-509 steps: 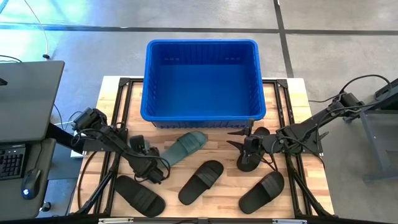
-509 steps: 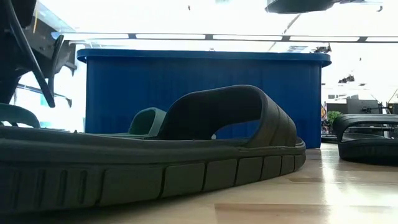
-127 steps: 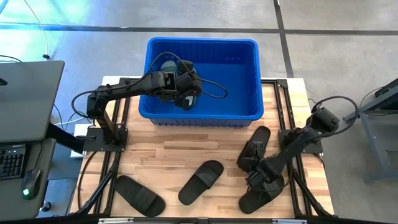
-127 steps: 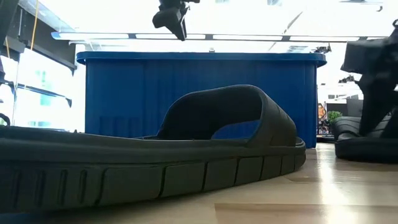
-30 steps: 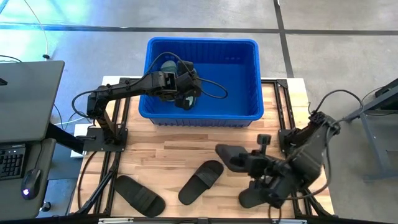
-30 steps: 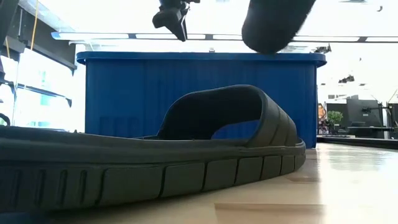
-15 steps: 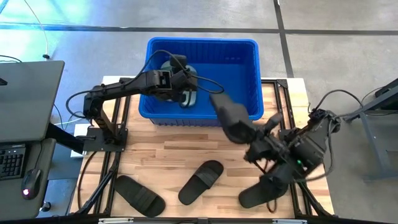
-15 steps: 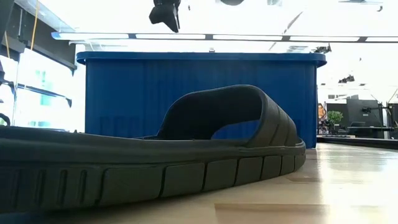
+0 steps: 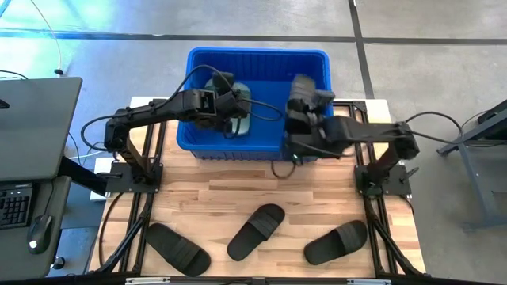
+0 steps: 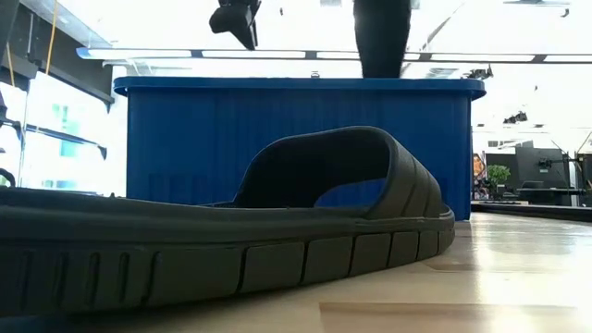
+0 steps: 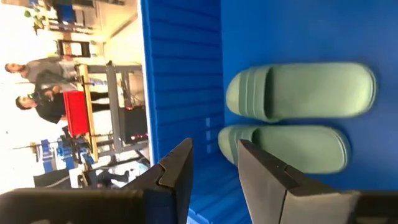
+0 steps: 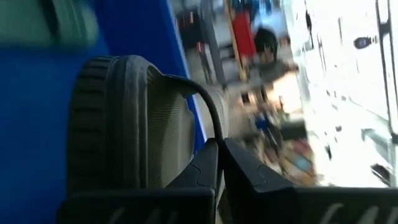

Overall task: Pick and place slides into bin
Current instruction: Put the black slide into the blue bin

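Note:
The blue bin (image 9: 257,53) stands at the table's far middle. Two green slides (image 11: 292,118) lie side by side on its floor. My left gripper (image 9: 228,107) hovers part open above them, higher than the bin's rim, holding nothing. My right gripper (image 9: 299,120) is over the bin's right part, shut on a black slide (image 9: 302,93). In the low view that slide (image 10: 382,35) hangs above the bin's rim (image 10: 305,88). Three more black slides (image 9: 256,231) lie flat on the near half of the table. My right gripper pinches the black slide's strap at its thin edge (image 12: 210,127) between its two fingers. The ribbed sole (image 12: 118,124) stands just beyond the fingertips. The slide is lifted clear, hanging roughly upright above the bin's right part.
The black slides on the table lie at the near left (image 9: 178,247), near middle and near right (image 9: 337,241); the middle one fills the low view's foreground (image 10: 231,231). A dark desk with a keyboard (image 9: 32,127) stands left of the table. People show in the room beyond (image 11: 43,93).
My right gripper has swung up from the table's near right and toward the far edge, carrying the black slide from above the table to over the bin's right part; the slide has turned about on the way. My left gripper has risen and moved toward the far edge and to the right, to over the bin.

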### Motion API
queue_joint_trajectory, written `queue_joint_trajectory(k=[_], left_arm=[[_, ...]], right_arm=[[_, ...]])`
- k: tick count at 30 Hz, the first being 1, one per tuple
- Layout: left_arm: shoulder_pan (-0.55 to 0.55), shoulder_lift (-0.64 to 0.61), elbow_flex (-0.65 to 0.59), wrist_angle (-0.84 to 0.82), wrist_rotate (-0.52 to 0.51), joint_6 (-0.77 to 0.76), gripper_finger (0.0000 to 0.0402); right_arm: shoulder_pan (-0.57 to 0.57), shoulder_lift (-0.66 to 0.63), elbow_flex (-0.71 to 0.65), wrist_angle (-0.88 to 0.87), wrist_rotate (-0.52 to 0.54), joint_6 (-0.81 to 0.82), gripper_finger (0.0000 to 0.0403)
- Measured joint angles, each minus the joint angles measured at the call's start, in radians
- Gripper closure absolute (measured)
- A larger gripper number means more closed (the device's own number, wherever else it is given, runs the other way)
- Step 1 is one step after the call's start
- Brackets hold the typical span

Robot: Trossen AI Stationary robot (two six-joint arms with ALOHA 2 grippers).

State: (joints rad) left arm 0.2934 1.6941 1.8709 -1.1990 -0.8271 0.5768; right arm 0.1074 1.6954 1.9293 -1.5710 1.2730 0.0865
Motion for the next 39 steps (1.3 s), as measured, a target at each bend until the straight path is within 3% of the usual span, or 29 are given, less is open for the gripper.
queue_joint_trajectory(k=[3,7,13,18,20,25,30,35,37,39], left_arm=[[0.001,0.000,0.000,-0.036,0.000,-0.021,0.0291],[0.001,0.000,0.000,-0.040,0.000,-0.035,0.0291],[0.001,0.000,0.000,-0.031,0.000,-0.035,0.0291],[0.001,0.000,0.000,-0.029,0.000,-0.035,0.0291],[0.001,0.000,0.000,-0.029,0.000,-0.035,0.0291],[-0.003,0.000,0.000,-0.032,0.030,-0.053,0.0291],[-0.009,0.000,0.000,-0.039,0.060,-0.057,0.0291],[-0.007,0.000,0.000,-0.039,0.059,-0.057,0.0291],[-0.008,0.000,0.000,-0.038,0.059,-0.057,0.0291],[-0.008,0.000,0.000,-0.039,0.060,-0.058,0.0291]], right_arm=[[-0.097,-0.010,-0.164,0.016,-0.006,0.013,0.0403],[-0.187,-0.032,-0.399,0.160,-0.006,-0.048,0.0403],[-0.239,-0.029,-0.646,0.647,-0.057,-0.450,0.0403],[-0.249,-0.029,-0.729,0.966,-0.265,-0.669,0.0402],[-0.269,-0.029,-0.742,1.048,-0.283,-0.734,0.0402],[-0.343,-0.029,-0.748,1.069,-0.305,-0.715,0.0402],[-0.353,-0.029,-0.748,1.016,-0.473,-0.618,0.0402],[-0.341,-0.029,-0.748,1.009,-0.224,-0.692,0.0402],[-0.360,-0.029,-0.748,1.012,-0.223,-0.712,0.0402],[-0.392,-0.029,-0.748,1.011,-0.300,-0.701,0.0402]])
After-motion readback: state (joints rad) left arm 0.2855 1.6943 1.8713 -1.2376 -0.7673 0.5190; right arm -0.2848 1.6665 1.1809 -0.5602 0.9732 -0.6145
